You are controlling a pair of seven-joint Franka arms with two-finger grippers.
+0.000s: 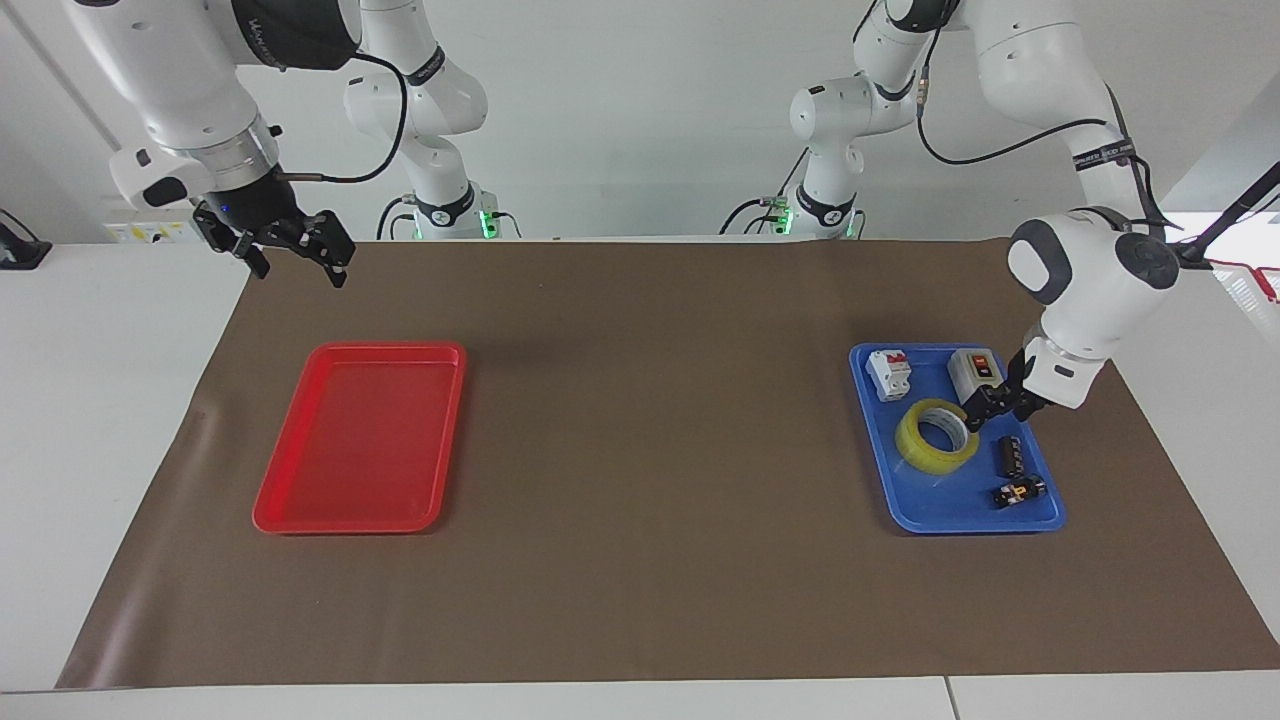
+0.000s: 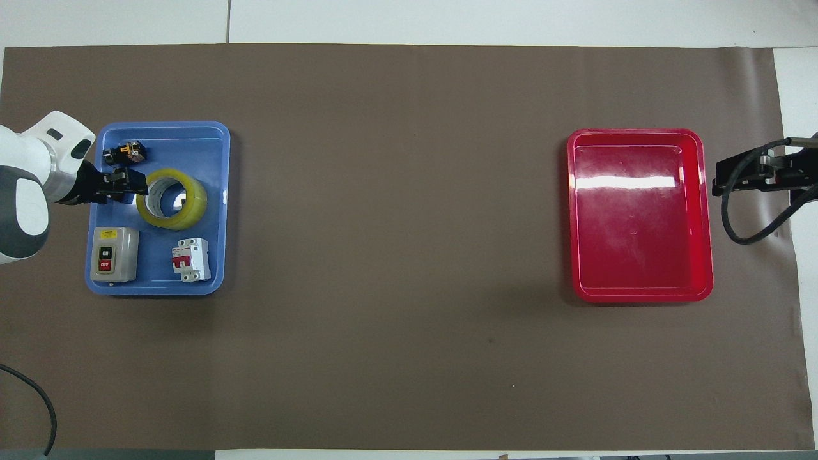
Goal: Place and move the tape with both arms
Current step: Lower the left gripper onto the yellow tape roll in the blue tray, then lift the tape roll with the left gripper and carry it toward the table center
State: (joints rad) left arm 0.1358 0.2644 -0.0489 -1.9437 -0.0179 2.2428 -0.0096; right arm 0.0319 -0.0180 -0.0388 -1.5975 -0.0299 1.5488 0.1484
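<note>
The tape (image 1: 937,436), a translucent yellow roll with a pale core, lies flat in the blue tray (image 1: 975,527) at the left arm's end of the table; it also shows in the overhead view (image 2: 172,199). My left gripper (image 1: 987,405) is just above the tray, open, at the tape's rim on the side toward the small black parts; in the overhead view (image 2: 128,184) its tips overlap the roll's edge. My right gripper (image 1: 300,255) is open and empty, raised over the mat's corner beside the red tray (image 1: 350,525), where the right arm waits.
The blue tray (image 2: 160,291) also holds a grey on/off switch box (image 2: 113,254), a white and red breaker (image 2: 190,259) and small black parts (image 2: 124,152). The red tray (image 2: 639,297) holds nothing. A brown mat (image 2: 409,255) covers the table.
</note>
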